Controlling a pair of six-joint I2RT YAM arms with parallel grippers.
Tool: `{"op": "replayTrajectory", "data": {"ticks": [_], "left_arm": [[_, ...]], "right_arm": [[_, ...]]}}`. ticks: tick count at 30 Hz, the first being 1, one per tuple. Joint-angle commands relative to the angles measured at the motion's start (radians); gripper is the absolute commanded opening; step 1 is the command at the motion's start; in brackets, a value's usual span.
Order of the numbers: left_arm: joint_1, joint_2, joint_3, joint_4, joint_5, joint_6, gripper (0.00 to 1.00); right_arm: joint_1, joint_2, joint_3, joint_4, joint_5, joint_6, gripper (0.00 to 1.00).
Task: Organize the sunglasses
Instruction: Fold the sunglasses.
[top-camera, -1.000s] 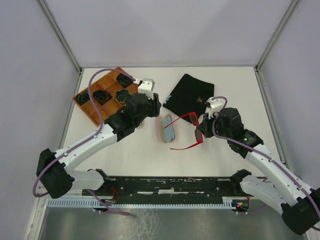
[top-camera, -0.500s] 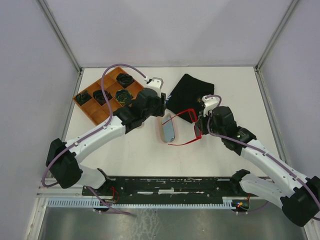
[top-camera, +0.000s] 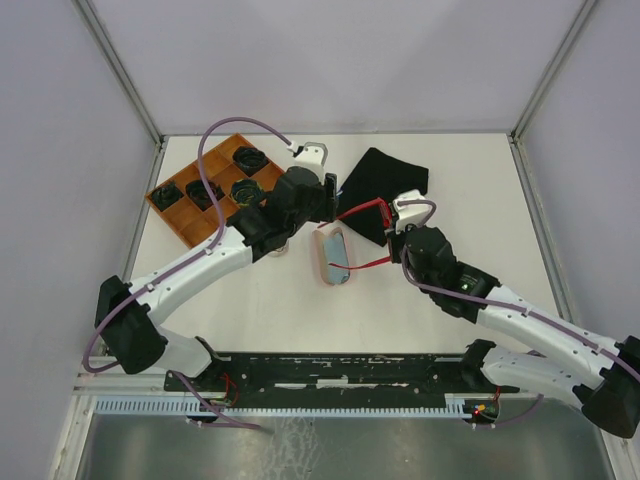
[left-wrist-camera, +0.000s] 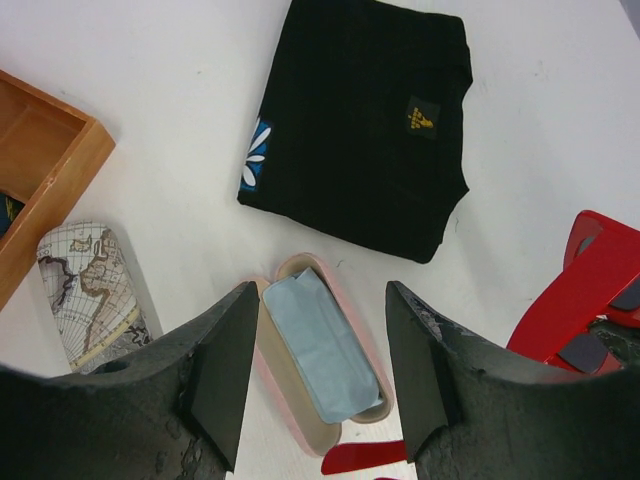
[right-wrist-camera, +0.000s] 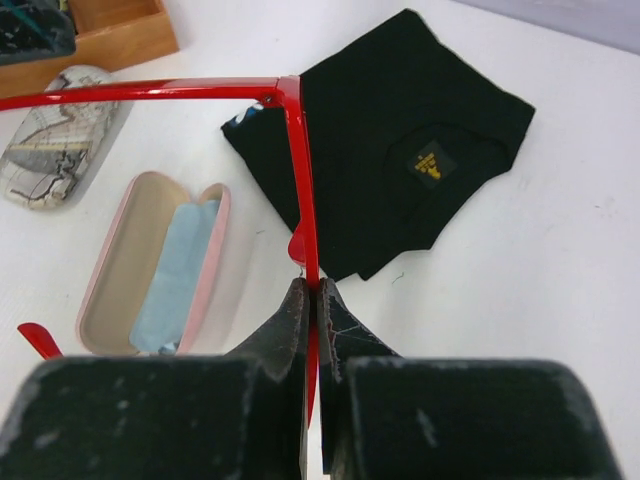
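Note:
The red sunglasses (top-camera: 365, 212) hang unfolded in the air over the open pink case (top-camera: 335, 257). My right gripper (top-camera: 393, 224) is shut on their frame, and in the right wrist view the pads (right-wrist-camera: 312, 300) pinch the thin red edge (right-wrist-camera: 297, 150). My left gripper (top-camera: 333, 204) is open and empty, just left of the glasses. In the left wrist view it (left-wrist-camera: 320, 400) hovers above the pink case (left-wrist-camera: 320, 360), with the red frame (left-wrist-camera: 590, 290) at the right. The brown-tinted pair is not in view.
A folded black T-shirt (top-camera: 385, 180) lies behind the case. A grey map-patterned case (left-wrist-camera: 95, 290) lies left of the pink one, mostly under my left arm in the top view. An orange compartment tray (top-camera: 178, 212) with dark items stands at the back left.
My right gripper has carried the red sunglasses further back, to above the pink case. My left gripper has swung right, toward the T-shirt and the glasses.

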Motion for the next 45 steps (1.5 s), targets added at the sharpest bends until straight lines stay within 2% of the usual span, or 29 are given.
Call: {"op": "replayTrajectory", "data": {"ticks": [1, 6, 14, 32, 45], "left_arm": [[-0.012, -0.025, 0.055, 0.045, -0.074, -0.039, 0.61], [-0.022, -0.014, 0.069, 0.043, -0.090, -0.032, 0.61], [-0.049, 0.011, 0.076, 0.039, -0.083, -0.028, 0.61], [-0.128, 0.130, 0.147, 0.043, -0.045, -0.009, 0.60], [-0.181, 0.173, 0.183, 0.043, -0.048, -0.005, 0.60]], "right_arm": [[0.046, 0.012, 0.005, 0.132, 0.180, -0.030, 0.00], [0.067, 0.029, 0.006, 0.174, 0.245, -0.018, 0.00], [0.070, 0.042, 0.021, 0.178, 0.251, 0.005, 0.00], [0.070, 0.038, 0.021, 0.206, 0.113, 0.038, 0.00], [0.070, 0.052, 0.041, 0.195, 0.077, 0.086, 0.00]]}}
